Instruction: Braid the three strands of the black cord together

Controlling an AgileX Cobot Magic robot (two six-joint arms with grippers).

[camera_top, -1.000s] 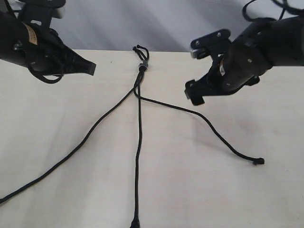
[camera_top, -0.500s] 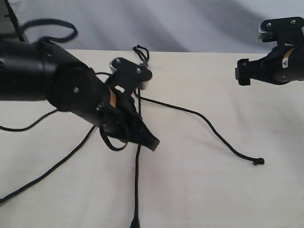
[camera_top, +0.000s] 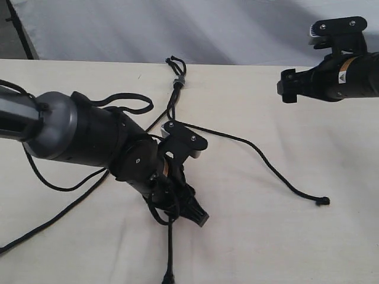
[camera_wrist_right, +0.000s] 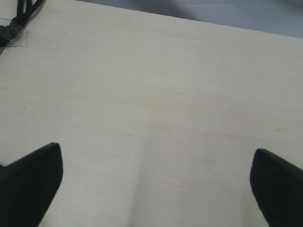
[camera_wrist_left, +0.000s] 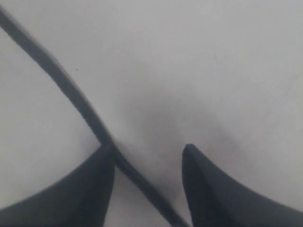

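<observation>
The black cord lies on the table with its knot and grey band [camera_top: 177, 81] at the far edge. From the knot the three strands fan out toward me. The left strand [camera_top: 59, 214] runs to the front left. The middle strand [camera_top: 170, 248] runs straight down. The right strand [camera_top: 260, 157] ends in a small knot [camera_top: 323, 201]. My left gripper [camera_top: 194, 214] is low over the middle strand and open. That strand [camera_wrist_left: 75, 97] passes slantwise between its fingers [camera_wrist_left: 85, 189], touching one. My right gripper [camera_top: 287, 86] hovers open at the far right over bare table [camera_wrist_right: 156, 94].
Thicker black arm cables [camera_top: 118, 97] loop off the left arm over the left strand. The pale table [camera_top: 284, 248] ends at a grey backdrop just behind the cord's loops [camera_top: 173, 61]. The knot [camera_wrist_right: 14, 23] shows at a corner of the right wrist view.
My left arm has swung from the far left down onto the middle strand, and its jaws have opened. My right arm has drawn back to the far right, still open.
</observation>
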